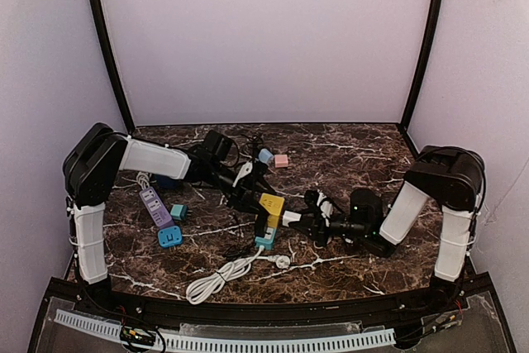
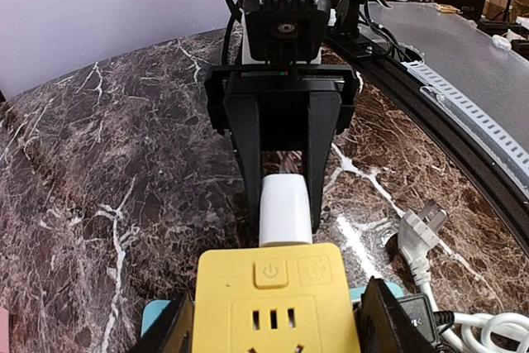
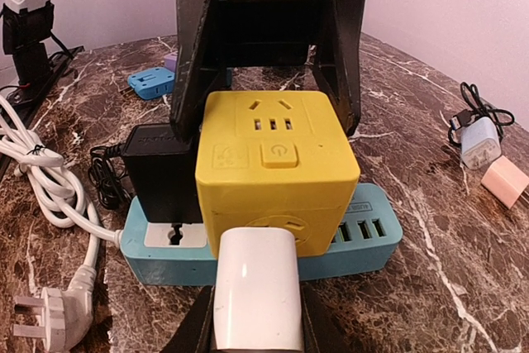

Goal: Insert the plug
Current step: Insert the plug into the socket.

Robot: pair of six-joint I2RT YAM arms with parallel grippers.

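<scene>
Now the white plug (image 3: 258, 287) sits pinched in the right fingers (image 2: 245, 155), which are closed narrowly on its sides. Its front end touches the side face of the yellow cube (image 3: 277, 171). The prongs are hidden, so I cannot tell how far it is seated. The left fingers (image 3: 192, 97) stand about half open, clamping the cube from both sides where it sits on the teal strip (image 3: 364, 229) on the table (image 2: 99, 171). To do this well, press the plug straight in, square to that face and without twisting. The left side should brace against the push so the cube neither tips nor lifts off the strip. Release only once the plug's body lies flush.
</scene>
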